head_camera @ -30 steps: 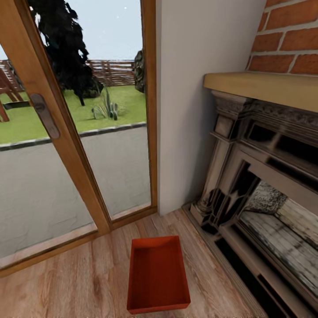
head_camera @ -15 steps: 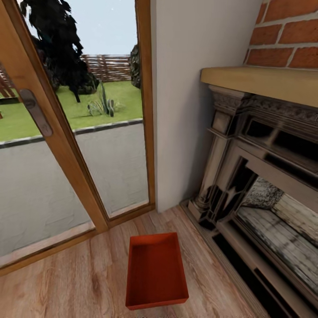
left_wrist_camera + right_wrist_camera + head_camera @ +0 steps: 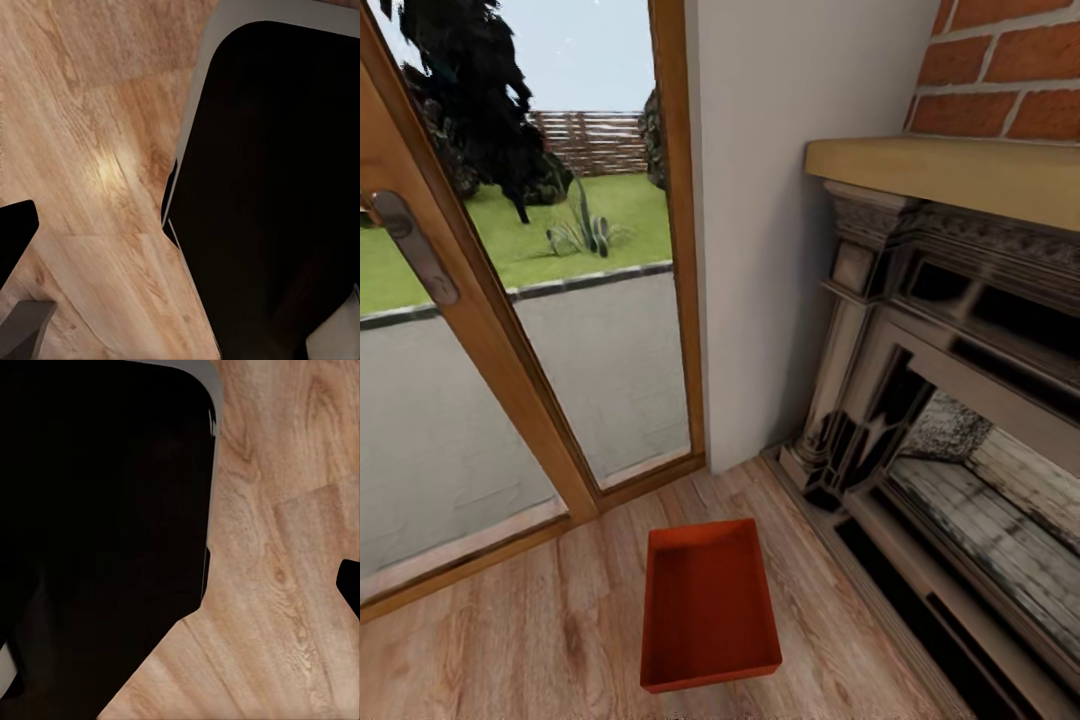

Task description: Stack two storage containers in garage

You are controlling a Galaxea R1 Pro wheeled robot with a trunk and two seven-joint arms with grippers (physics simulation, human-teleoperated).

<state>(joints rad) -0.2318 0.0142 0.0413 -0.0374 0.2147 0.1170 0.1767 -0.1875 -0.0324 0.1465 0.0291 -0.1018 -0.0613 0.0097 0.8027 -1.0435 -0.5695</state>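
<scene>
Below both wrist cams, wood plank floor (image 3: 97, 150) & dark robot body (image 3: 97, 525); jaw state can't tell, either arm. Head view: one storage container (image 3: 707, 604) on floor betw. glass door (image 3: 480, 330) & fireplace (image 3: 950, 400), open side up.

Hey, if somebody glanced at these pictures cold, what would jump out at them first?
Probably the orange-red storage container, open and empty on the light wood floor. Behind it to the left stand the wood-framed glass doors onto a garden, and to its right the dark stone fireplace under red brick.
</scene>
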